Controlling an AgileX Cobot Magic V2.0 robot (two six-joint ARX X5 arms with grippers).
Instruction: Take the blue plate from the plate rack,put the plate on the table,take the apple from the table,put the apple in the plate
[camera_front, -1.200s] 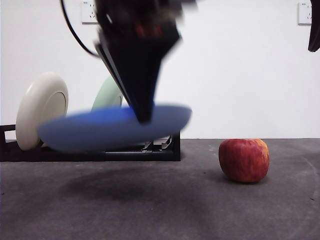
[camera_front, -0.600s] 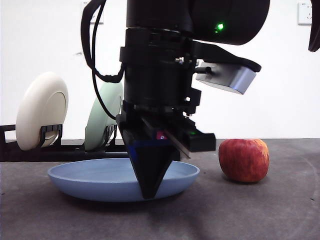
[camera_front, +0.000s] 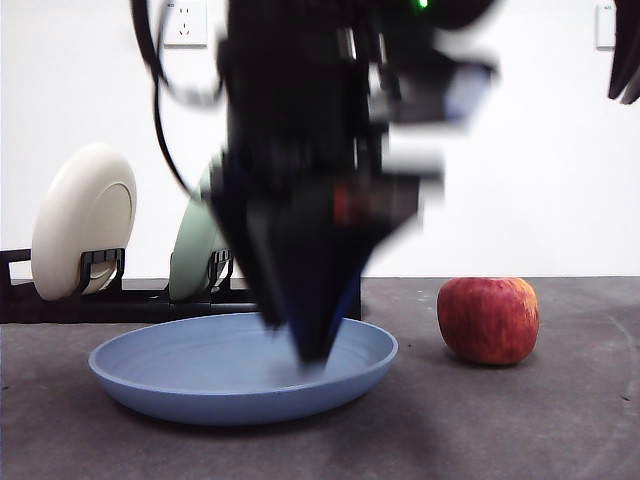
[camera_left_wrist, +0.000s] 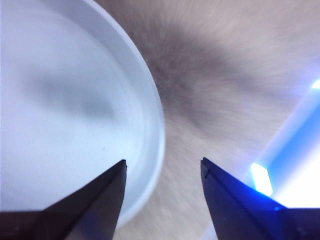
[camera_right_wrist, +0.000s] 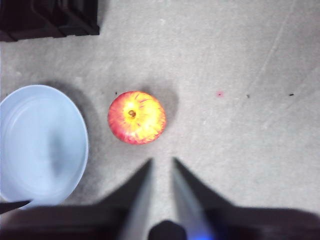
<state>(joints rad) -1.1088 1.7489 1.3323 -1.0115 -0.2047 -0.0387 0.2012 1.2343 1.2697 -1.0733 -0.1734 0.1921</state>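
Starting on the left of the front view, we've got the plate rack at the back with a cream plate and a pale green plate standing in its slots. In front of it the blue plate sits flat on the table, so we'd call that half of the job done.

Right over the plate's rim hangs the left gripper, big and motion-blurred. Its own wrist view settles what the front view can't: the left gripper has its jaws half open with the plate's rim between them, one jaw over the plate's bowl and the other outside the rim. So it's let go.

Further right is the apple, resting on the table just beside the plate, not touching it.

What the next move turns on, we reckon, is which arm is closer to the apple. The right wrist view answers that nicely: the apple lies straight ahead of the right gripper, stem up, with the blue plate off to one side. Those jaws are only slightly parted and empty. In the front view that arm is just a dark tip in the top right corner, so we'd never guess its line-up from there.
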